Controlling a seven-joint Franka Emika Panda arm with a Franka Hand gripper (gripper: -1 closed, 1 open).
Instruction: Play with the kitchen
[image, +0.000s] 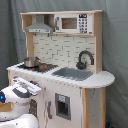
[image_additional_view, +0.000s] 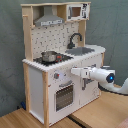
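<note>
The kitchen (image: 95, 80) (image_additional_view: 35, 80) is a tall white and light-wood toy set. It has a black faucet (image: 85, 59) over a grey sink (image: 75, 74), and a small metal pot (image: 31, 61) (image_additional_view: 49, 56) on the stovetop. A range hood (image: 39, 27) and a microwave (image: 75, 22) sit on top. In the second exterior view my gripper (image_additional_view: 75, 71) points at the front panel, at the right-hand knob and above the oven door (image_additional_view: 64, 96). In the first exterior view my gripper (image: 27, 85) is against the cabinet front.
A grey curtain (image: 115, 45) hangs behind the kitchen. The kitchen stands on a wooden tabletop (image_additional_view: 100, 112). My white arm (image_additional_view: 107, 76) reaches in from the second exterior view's right, and from the first exterior view's lower left.
</note>
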